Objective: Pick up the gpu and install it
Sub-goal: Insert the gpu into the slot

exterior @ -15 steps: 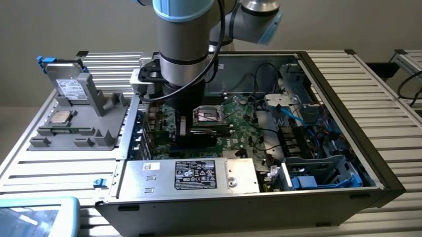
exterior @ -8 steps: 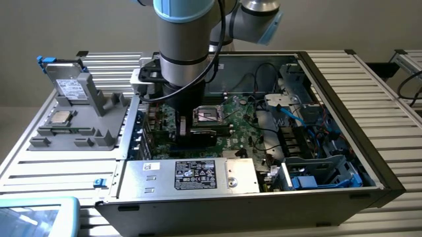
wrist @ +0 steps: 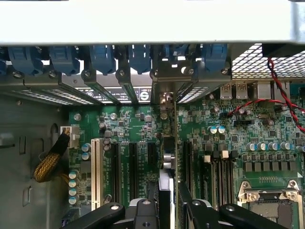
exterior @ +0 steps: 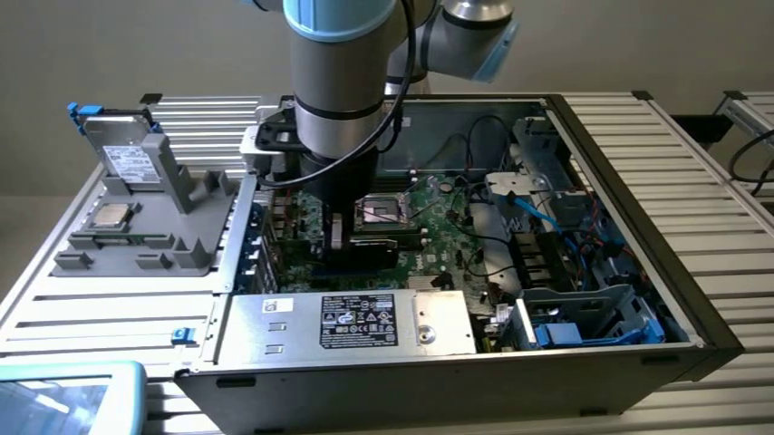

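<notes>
Gripper [wrist: 167, 202] clamped on gpu [wrist: 167, 157] – card edge-on over mobo [wrist: 138, 129] slots inside PC case [exterior: 629, 163].

We see the gpu [wrist: 169, 157] edge-on, upright between the pincer [wrist: 170, 202] fingers: a thin green card with a dark face, its silvery bracket end farthest from the pincer, standing over the motherboard slots.

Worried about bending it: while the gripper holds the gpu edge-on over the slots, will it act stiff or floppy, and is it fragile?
The gpu looks like a thin rigid board, so probably stiff. Held on edge by the gripper, it may tilt. Likely fragile against the motherboard.
</notes>
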Tool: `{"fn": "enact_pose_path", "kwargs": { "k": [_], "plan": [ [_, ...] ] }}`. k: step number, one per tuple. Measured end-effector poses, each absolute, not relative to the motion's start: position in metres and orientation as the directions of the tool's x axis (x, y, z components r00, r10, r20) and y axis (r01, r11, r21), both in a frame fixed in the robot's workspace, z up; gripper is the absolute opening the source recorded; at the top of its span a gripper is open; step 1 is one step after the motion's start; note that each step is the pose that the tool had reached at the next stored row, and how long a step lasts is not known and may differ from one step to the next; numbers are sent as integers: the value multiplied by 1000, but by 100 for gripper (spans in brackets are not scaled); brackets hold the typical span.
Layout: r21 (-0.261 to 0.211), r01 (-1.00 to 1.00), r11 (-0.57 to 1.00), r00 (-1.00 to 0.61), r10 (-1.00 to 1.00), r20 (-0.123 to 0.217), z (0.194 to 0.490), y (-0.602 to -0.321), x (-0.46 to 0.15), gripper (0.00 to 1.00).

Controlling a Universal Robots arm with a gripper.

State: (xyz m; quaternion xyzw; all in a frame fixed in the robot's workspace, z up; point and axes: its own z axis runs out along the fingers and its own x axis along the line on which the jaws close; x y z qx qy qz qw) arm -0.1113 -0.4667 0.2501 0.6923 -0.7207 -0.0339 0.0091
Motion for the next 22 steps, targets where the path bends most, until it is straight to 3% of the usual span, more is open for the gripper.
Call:
{"fn": "enact_pose_path", "kwargs": {
  "k": [22],
  "plan": [
    [62,-997,41,-43,-999,-33,250,-466,-111,27]
  ]
}}
